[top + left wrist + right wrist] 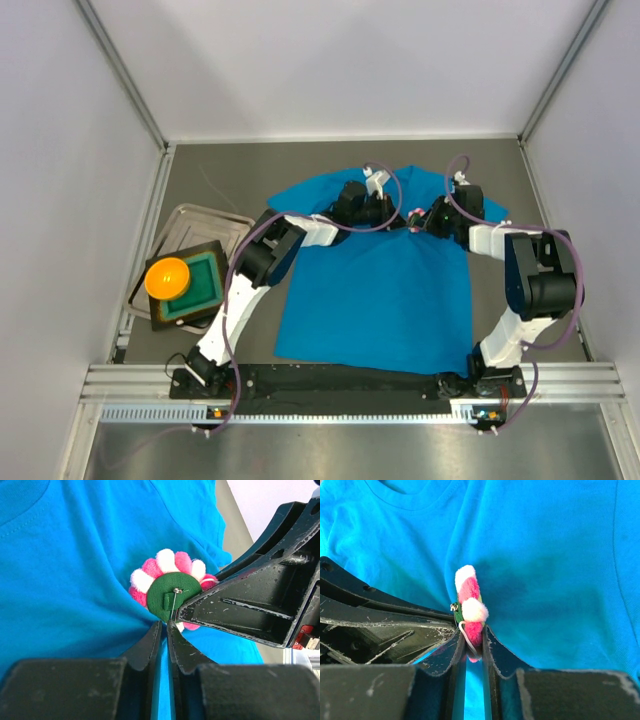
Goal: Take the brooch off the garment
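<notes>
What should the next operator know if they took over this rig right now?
Right hand: shut on the brooch, gripping its petals edge-on.
Left hand: fingers nearly together at the pin on the brooch's green back; whether it grips is unclear.
The garment lies spread flat; the brooch sits against it, high on the chest, where both hands meet.
Done: both hands are at the brooch, its back turned outward.
Left: free the pin from the cloth and lift the brooch away. Whether the pin is already undone cannot be told.
</notes>
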Available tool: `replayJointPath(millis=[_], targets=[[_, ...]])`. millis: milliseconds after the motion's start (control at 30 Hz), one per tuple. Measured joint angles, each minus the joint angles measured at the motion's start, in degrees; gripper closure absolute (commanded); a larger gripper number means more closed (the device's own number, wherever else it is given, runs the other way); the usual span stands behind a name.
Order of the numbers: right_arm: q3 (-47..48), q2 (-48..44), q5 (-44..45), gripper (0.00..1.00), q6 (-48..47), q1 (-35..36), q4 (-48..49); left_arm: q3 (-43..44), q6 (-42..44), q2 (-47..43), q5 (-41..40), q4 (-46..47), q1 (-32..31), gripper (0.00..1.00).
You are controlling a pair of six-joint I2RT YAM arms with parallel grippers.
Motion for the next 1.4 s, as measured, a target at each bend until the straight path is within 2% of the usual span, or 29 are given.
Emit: replayJointPath(millis=[333, 367, 700, 933, 1167, 1400], targets=[[0.00, 0.66, -0.33, 1.00, -0.42, -0.09, 0.31, 0.48, 0.52, 0.15, 0.04, -1.46, -0.07, 0.86], [0.00, 0.66, -0.35, 0.91, -0.39, -0.11, 0.33, 0.50, 0.50, 0.15, 0.04, -1.44, -0.07, 0.87], [-0.13, 0.35, -0.66, 0.64, -0.15, -0.50, 0.46, 0.79, -0.20, 0.15, 0.33, -1.44, -0.09, 0.90], [-0.13, -0.28, -0.61, 0.63, -0.20, -0.76, 0.83, 0.79, -0.22, 0.15, 0.46, -1.42, -0.20, 0.90], [-0.11, -0.28, -0.57, 0.77, -0.39, -0.76, 0.87, 0.81, -0.22, 0.15, 0.46, -1.42, -0.33, 0.90], [-0.11, -0.28, -0.68, 0.70, -0.39, -0.76, 1.16, 0.81, -0.20, 0.15, 0.46, -1.42, -0.39, 0.90]])
